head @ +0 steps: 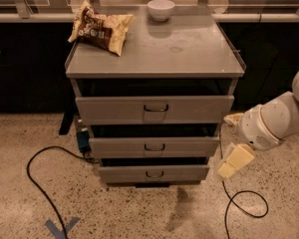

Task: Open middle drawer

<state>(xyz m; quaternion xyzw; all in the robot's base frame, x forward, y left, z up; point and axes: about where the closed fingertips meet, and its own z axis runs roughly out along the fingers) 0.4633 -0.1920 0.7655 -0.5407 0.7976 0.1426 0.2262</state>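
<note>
1 pincer (234, 162) hangs right of the middle drawer (120, 147), apart.

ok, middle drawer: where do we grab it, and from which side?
Take the small wire handle at the centre of the middle drawer front, coming straight in from the front. It's a horizontal bar standing off a flat face, and it's the only graspable part. The hand sits low, to the right of the cabinet, so it likely has to swing round front first.
</note>
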